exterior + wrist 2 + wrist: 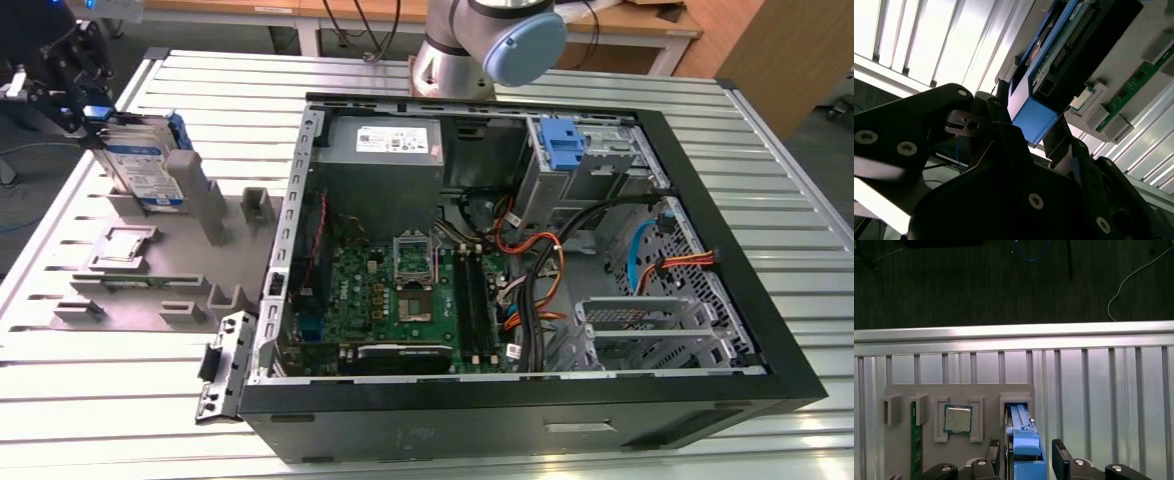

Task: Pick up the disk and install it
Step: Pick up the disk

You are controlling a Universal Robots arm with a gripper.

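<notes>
I found the disk (144, 165) near the desk's (120, 400) far corner on the exterior view's left. It stood on edge in a slot of the grey holder (134, 290). In the first wrist view the hand (1026, 449) sat directly at the disk's end. Its fingers (995, 450) were apart, one on each flat side of the blue carrier, with gaps visible and nothing clamped. I judged the disk's long edge to be in line with that gap. The open computer case (521, 400) lay well apart, toward the exterior view's right.

Exterior view: high, set back, angled down over the counter (120, 400) and open computer case (534, 250).
First wrist view: close, straight down past the pincer (1026, 450) onto the grey rack (929, 390).
Second wrist view: closer, slanting along the pincer.
Shared: the disk (144, 165) in the rack.
</notes>
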